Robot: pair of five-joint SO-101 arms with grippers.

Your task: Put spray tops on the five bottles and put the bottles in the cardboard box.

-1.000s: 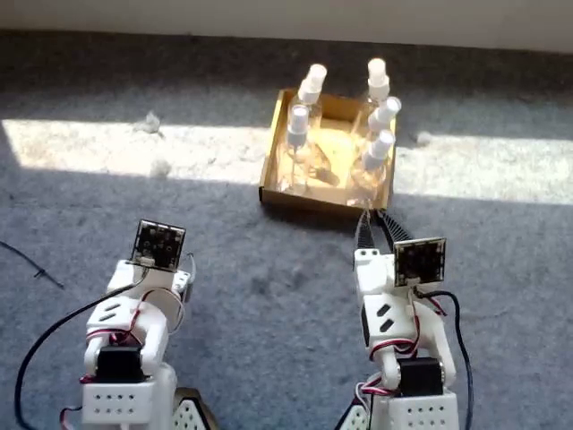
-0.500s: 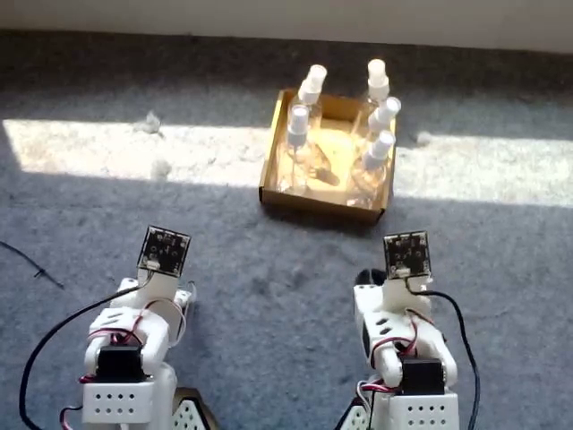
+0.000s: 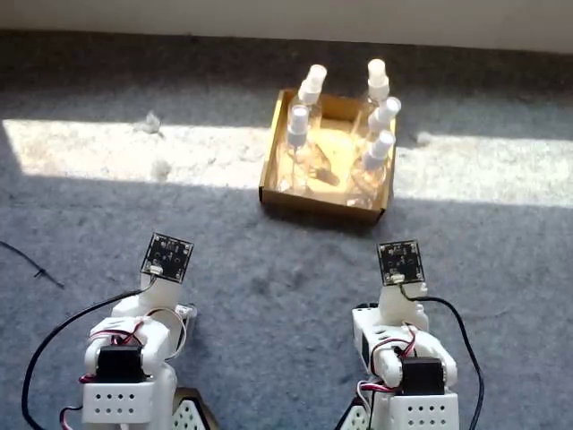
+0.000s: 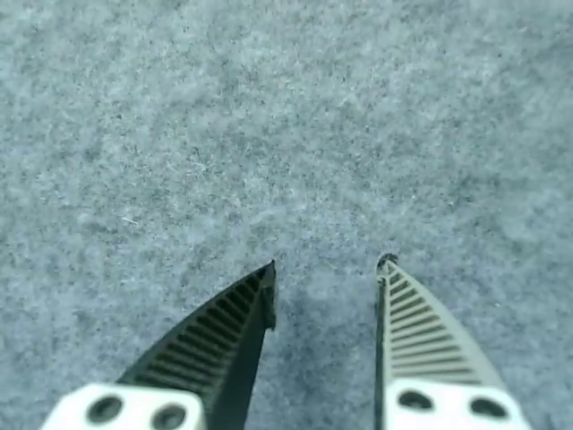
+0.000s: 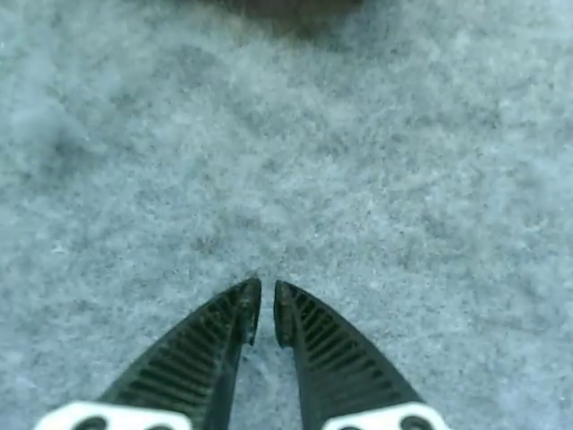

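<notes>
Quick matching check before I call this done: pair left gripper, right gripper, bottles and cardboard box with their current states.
Things:
1. left gripper
2. right gripper
3. bottles
4. cardboard box

States:
A. standing in the box, spray tops on
B. shut, above bare carpet
C. open, above bare carpet
D. holding all five bottles

Pairs: 1-C, 2-B, 3-A, 4-D

A broad stretch of grey carpet (image 3: 269, 260) is lying open between the two arms and the cardboard box (image 3: 322, 199), giving passage toward its front wall from either side. Inside the box, five bottles (image 3: 295, 161) are standing upright, their spray tops (image 3: 380, 145) rising above the walls and crowding any approach from above, while a gap is running down the middle between them. Lint tufts (image 3: 149, 122) are dotting the carpet to the box's left, and a thin black cable (image 3: 27, 262) is trailing near the left arm (image 3: 134, 340).
</notes>
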